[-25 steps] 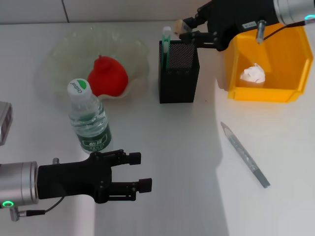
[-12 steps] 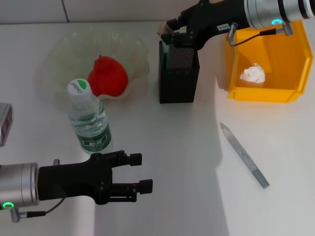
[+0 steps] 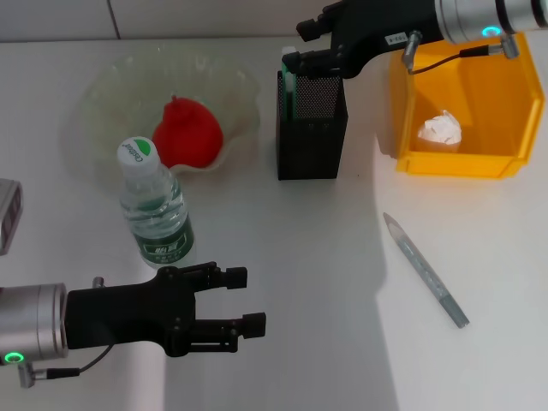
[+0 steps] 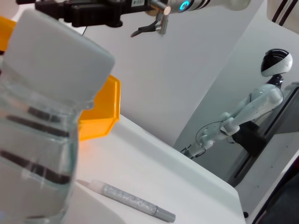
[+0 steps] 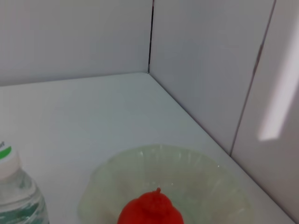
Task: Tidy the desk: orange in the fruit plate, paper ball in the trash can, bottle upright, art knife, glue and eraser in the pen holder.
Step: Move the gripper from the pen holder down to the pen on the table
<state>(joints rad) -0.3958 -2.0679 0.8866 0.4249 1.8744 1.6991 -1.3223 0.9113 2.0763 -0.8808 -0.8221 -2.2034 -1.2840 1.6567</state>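
My right gripper hovers open over the back left corner of the black mesh pen holder, with nothing between its fingers. A green-and-white glue stick stands inside the holder. The eraser is hidden. The grey art knife lies flat on the table at the right, also seen as the knife from the left wrist. The orange, a red fruit, rests in the clear fruit plate. The paper ball lies in the yellow bin. The bottle stands upright. My left gripper is open just in front of it.
A grey box pokes in at the table's left edge. The right wrist view looks down on the plate, the red fruit and the bottle cap. A wall runs behind the table.
The right gripper carried a small tan piece leftward to the pen holder's top. Its fingers now stand apart and the piece no longer shows. The left arm has not moved.
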